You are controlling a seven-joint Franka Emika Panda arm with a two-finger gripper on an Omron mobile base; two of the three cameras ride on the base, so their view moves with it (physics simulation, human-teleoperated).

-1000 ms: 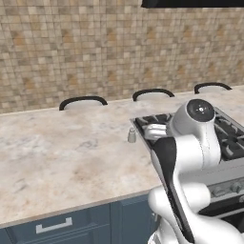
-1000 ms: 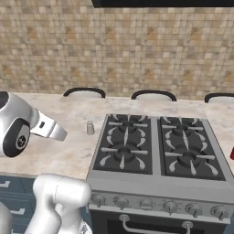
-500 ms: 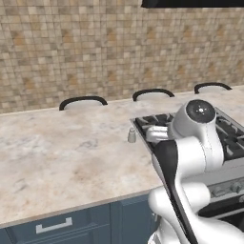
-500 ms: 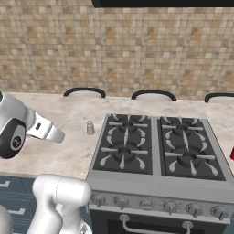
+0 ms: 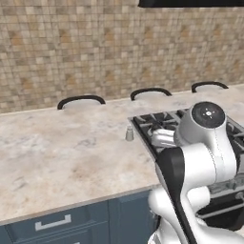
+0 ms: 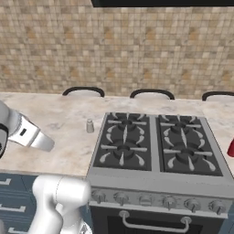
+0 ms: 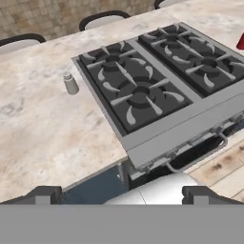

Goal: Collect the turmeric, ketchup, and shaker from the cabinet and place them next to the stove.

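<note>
Looking at the last second or so, not much changes. The base has just begun to shift slightly and the shaker point(image 7: 70, 83) hasn't budged, but in the right base view the arm's forearm has slid a little lower and further left, so the hand seems to be backing away from the counter point(image 7: 38, 133). The pincer point(image 7: 122, 194) has its jaws spread wide with nothing between them. My read is the shaker is already dropped off and the arm is freeing itself for the next fetch. From the pincer, the shaker is well ahead and off to the left, far out of reach. It stands on the counter just beside the stove point(image 7: 143, 90) at its back left corner, close to the edge but I can't tell if it's touching. It's upright, with its long axis straight up and down and its rounded top pointing at the ceiling, no lean that I can see. Way off past the far side of the stove there's a red sliver point(image 7: 240, 42) cut off by the frame edge. It could be the ketchup, but there's too little of it to say.
</note>
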